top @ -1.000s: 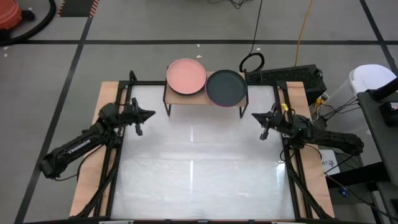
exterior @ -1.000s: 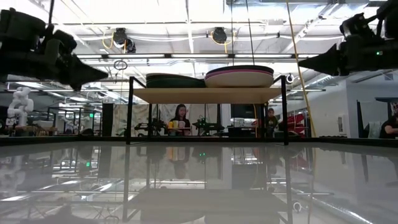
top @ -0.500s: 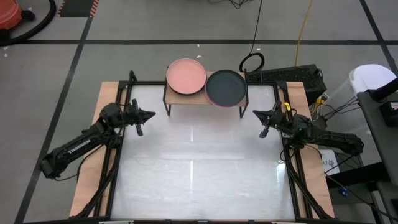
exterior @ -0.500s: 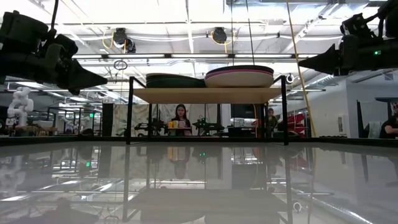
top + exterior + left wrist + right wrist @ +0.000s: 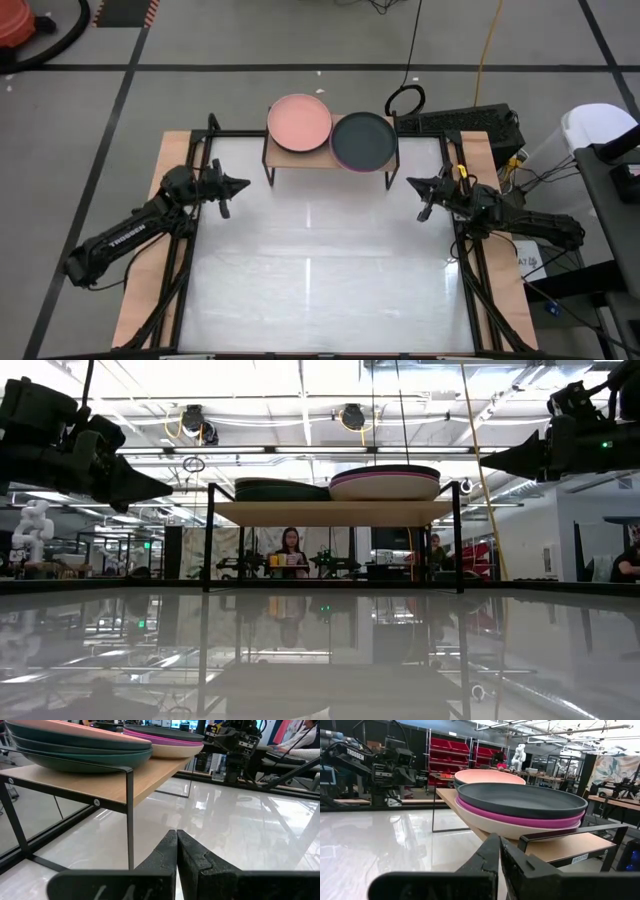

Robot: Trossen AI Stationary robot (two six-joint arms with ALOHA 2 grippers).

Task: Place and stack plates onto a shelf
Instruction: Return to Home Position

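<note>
Two stacks of plates rest on the wooden shelf (image 5: 325, 160) at the table's far edge. The left stack (image 5: 299, 122) has a light pink plate on top, over dark teal ones (image 5: 75, 757). The right stack (image 5: 364, 140) has a dark grey plate on top, over magenta and beige (image 5: 520, 812). My left gripper (image 5: 243, 184) hovers shut above the table, left of the shelf, touching nothing. My right gripper (image 5: 411, 183) hovers shut, right of the shelf, also touching nothing. Both point inward toward the shelf.
The glossy white tabletop (image 5: 320, 270) lies bare between the arms and toward the near edge. A black frame (image 5: 190, 250) runs along the table's sides. Cables and a black box (image 5: 470, 120) sit beyond the far right corner. People show in the room behind.
My left gripper has dipped a little; its fingers stay shut. My right gripper has kept still. The plates have not moved.
</note>
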